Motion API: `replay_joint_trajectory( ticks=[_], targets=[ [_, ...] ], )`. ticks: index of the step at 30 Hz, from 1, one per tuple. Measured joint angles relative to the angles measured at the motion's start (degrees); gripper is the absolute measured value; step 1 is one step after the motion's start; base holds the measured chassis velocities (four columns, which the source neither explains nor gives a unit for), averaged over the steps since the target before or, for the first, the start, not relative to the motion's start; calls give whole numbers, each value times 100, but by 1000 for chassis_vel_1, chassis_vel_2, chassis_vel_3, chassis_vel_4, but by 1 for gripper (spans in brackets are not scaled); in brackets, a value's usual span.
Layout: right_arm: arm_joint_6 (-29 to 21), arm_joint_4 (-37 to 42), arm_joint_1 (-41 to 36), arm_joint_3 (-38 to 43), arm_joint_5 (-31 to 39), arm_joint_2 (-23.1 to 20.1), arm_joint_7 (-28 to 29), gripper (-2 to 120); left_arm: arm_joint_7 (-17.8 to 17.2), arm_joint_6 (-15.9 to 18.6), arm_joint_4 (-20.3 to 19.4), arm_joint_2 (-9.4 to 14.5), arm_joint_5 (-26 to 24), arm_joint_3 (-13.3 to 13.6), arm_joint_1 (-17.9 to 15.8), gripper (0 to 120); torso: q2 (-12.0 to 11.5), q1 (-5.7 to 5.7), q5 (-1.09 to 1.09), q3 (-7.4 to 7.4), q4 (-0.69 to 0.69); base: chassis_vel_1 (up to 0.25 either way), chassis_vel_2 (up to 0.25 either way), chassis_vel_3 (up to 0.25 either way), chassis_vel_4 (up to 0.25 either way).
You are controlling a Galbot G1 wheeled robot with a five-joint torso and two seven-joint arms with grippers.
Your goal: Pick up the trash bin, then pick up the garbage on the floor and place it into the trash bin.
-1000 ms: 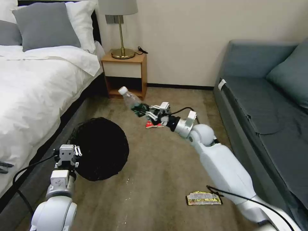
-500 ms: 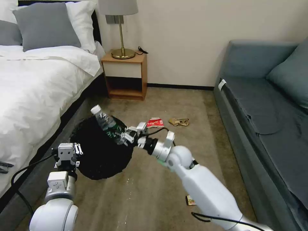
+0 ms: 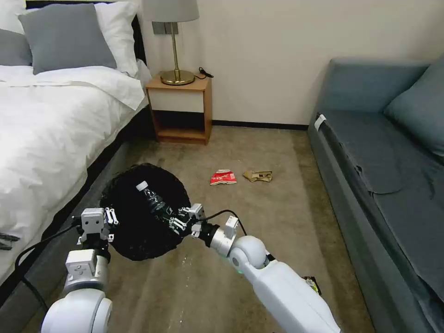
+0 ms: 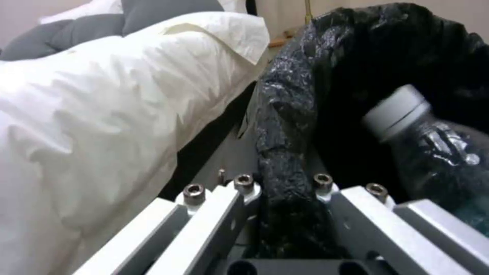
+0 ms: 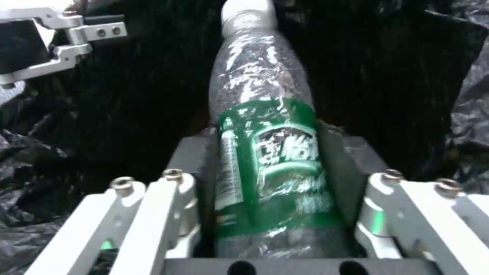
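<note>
Right gripper (image 3: 178,221) is opening on my clear bottle (image 3: 155,201) across its green label, cap-first over the trash bin (image 3: 138,240). Left gripper (image 4: 282,214) pinches the bin's bag-lined rim. Bottle looks empty: light, thin-walled, probably slippery and crushable; mid-body seems the safest hold.

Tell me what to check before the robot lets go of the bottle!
1. Left gripper clamped on the bin rim: ok.
2. Right gripper shut on the bottle: not ok, already opening.
3. Bottle's cap end over the bin's black bag: ok.
4. Bottle's bottom end past the rim: cannot tell.
5. Floor litter left, snack bag and paper wad: not ok, both on the carpet.
</note>
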Motion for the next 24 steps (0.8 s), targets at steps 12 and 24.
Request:
replay_joint_trajectory(
  ticks=[12, 24],
  targets=[
    [123, -162, -142, 143, -190, 60, 265, 90, -9, -112, 147, 51, -69, -121, 67, 4, 1, 0, 1, 0, 0, 0, 0, 0, 0],
    [135, -269, 63, 542, -36, 57, 439, 100, 37, -235, 141, 18, -133, -223, 230, 4, 0, 0, 1, 0, 1, 0, 0, 0, 0]
  ],
)
